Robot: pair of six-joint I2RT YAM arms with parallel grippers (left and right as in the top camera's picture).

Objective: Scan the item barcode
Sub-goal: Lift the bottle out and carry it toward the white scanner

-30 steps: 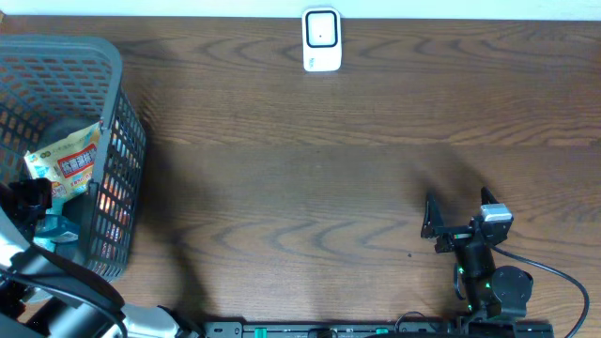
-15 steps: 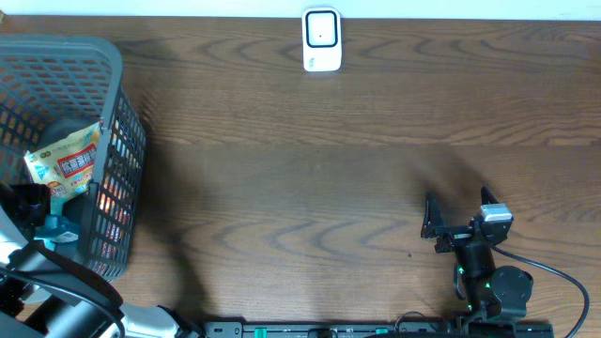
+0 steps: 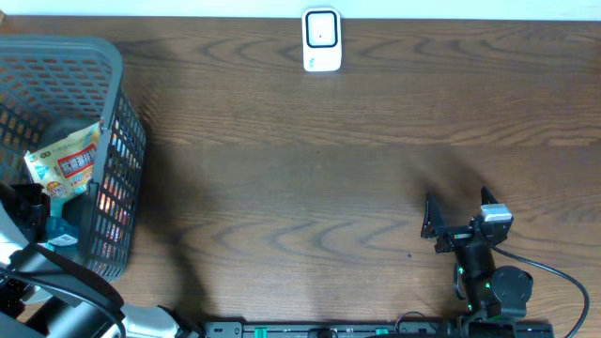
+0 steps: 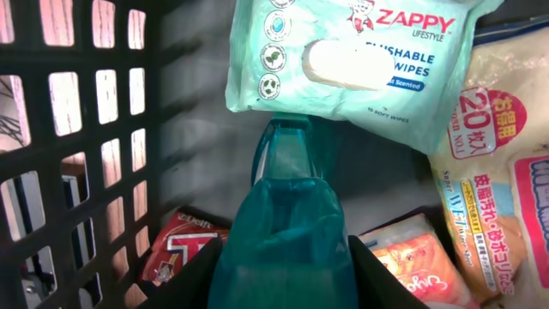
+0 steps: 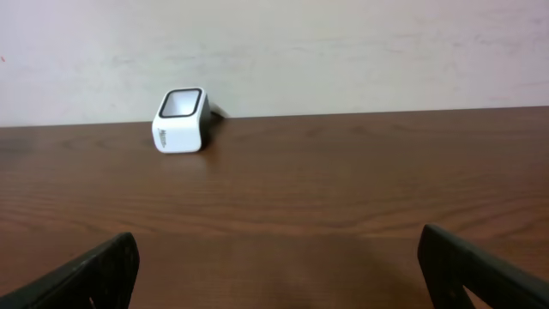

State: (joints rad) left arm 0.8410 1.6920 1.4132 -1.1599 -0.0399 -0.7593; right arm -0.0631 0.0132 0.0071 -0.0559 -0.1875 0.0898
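Inside the grey mesh basket at the far left, my left gripper has its black fingers pressed against both sides of a teal plastic item, which points up toward a mint Zappy wipes pack. From overhead, that gripper sits low in the basket's near corner. The white barcode scanner stands at the table's far edge, also in the right wrist view as a scanner against the wall. My right gripper rests open near the front right, nothing between its fingers.
The basket also holds an orange-and-white snack bag, a red packet, an orange packet and a pale pack with Japanese print. The basket's wall stands close on the near side of the gripper.
The left gripper's jaws have come together onto the teal item inside the basket. The right arm has not moved.
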